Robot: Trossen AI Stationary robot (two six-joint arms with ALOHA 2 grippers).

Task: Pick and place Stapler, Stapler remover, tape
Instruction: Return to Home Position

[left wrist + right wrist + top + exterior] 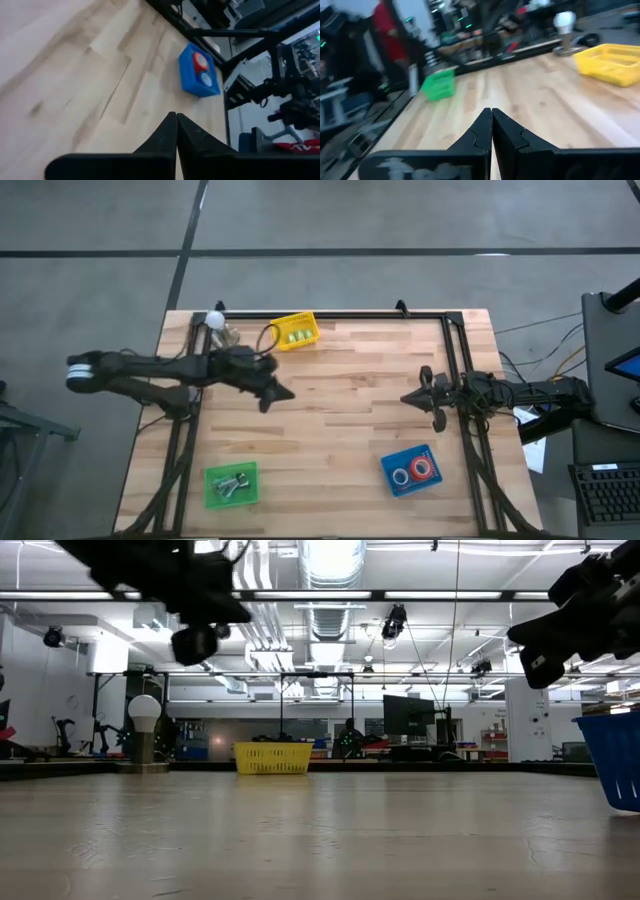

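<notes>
Above the table [340,430], the left gripper [285,393] hangs with fingers pressed together; the right gripper [408,397], likewise closed, faces it. The tape rolls [414,472] lie in the blue basket [388,480].

Long ceiling lights [330,560] at the top centre of the low view glare white and lay a pale sheen on the table [320,830]. Against them the left gripper [195,643] at upper left and the right gripper [545,665] at upper right hang as black silhouettes. In the high view the light falls evenly from above, bright on the wood, with soft, short shadows under the arms, and in both wrist views the fingers [165,137] at the bottom show nearly black against the well-lit tabletop.
</notes>
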